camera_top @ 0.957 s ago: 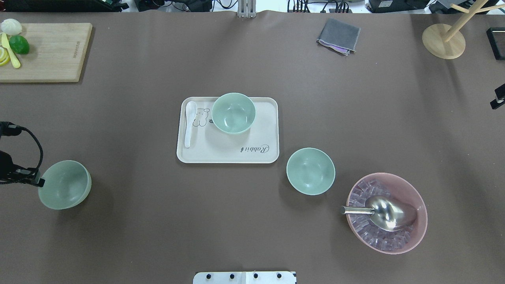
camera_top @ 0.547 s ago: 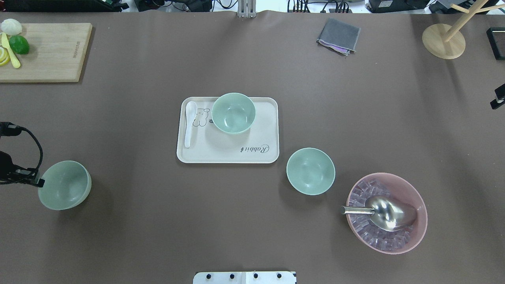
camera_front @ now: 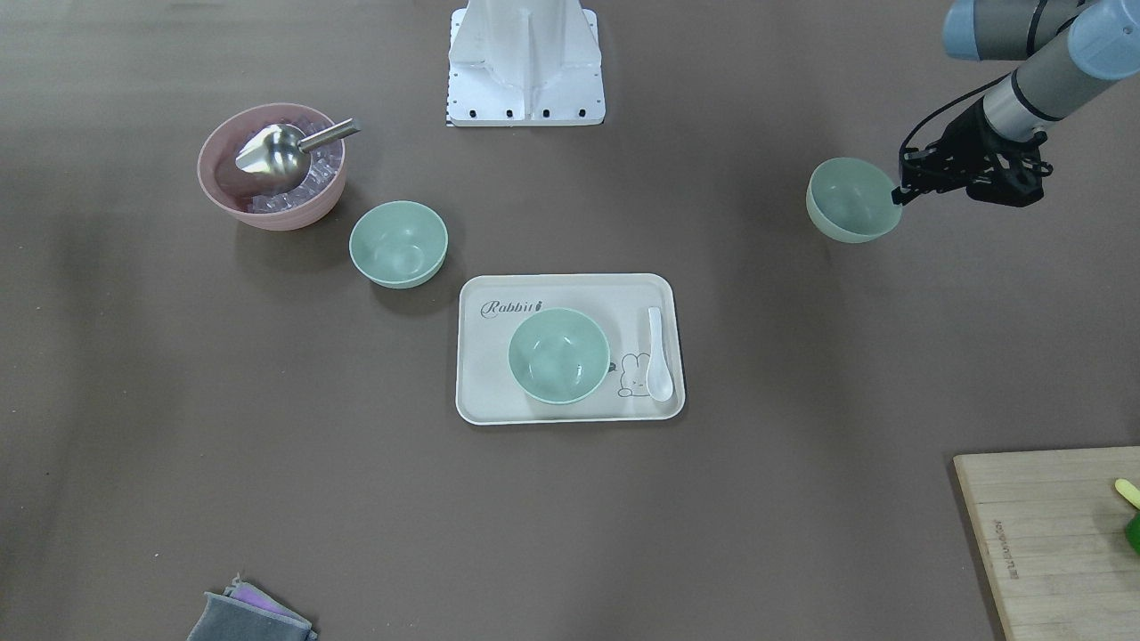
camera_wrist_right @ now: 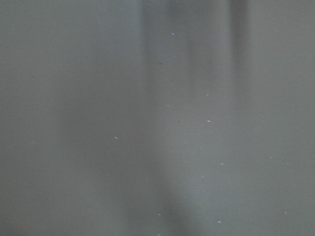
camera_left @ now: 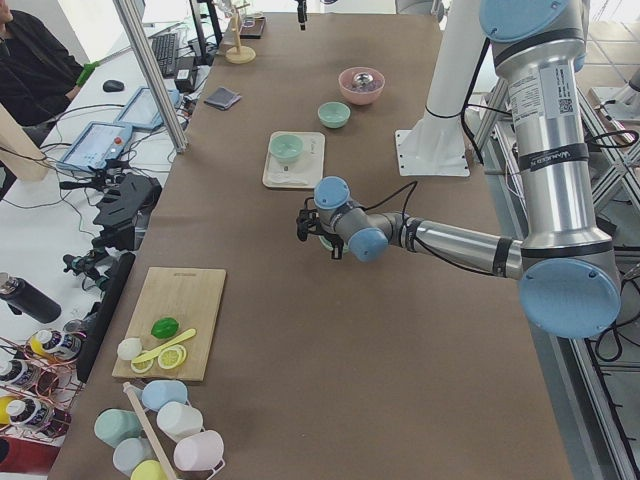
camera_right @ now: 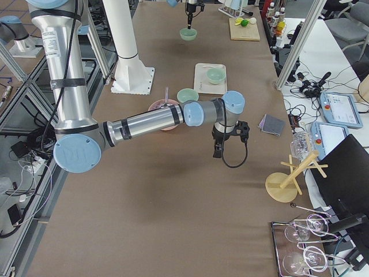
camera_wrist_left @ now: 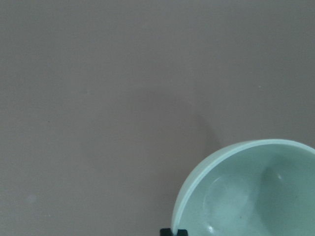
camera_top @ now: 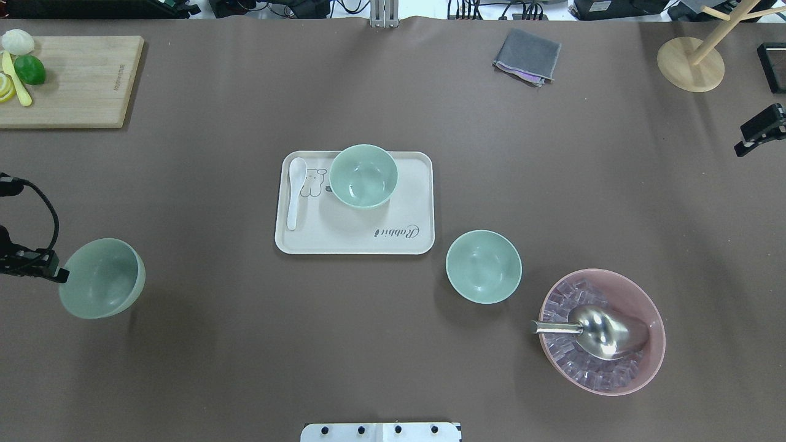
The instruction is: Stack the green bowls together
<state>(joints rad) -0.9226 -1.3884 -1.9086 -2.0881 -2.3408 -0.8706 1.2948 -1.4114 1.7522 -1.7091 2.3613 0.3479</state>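
Three pale green bowls. One (camera_top: 363, 176) stands on the cream tray (camera_top: 405, 242), also in the front view (camera_front: 558, 354). One (camera_top: 483, 266) stands on the table beside the pink bowl, also in the front view (camera_front: 398, 243). My left gripper (camera_top: 61, 274) is shut on the rim of the third bowl (camera_top: 102, 278) and holds it tilted, slightly above the table at the far left; both show in the front view, gripper (camera_front: 898, 191) and bowl (camera_front: 852, 198). The left wrist view shows this bowl (camera_wrist_left: 251, 191). My right gripper (camera_top: 759, 130) is at the far right edge, far from the bowls; it is open.
A pink bowl (camera_top: 632, 374) with ice cubes and a metal scoop (camera_top: 599, 331) stands front right. A white spoon (camera_top: 295, 190) lies on the tray. A cutting board (camera_top: 80, 80) is back left, a grey cloth (camera_top: 527, 55) and a wooden stand (camera_top: 691, 64) at the back.
My left gripper has raised the green bowl and moved it slightly away from the robot. My right gripper has moved further into view at the right edge.
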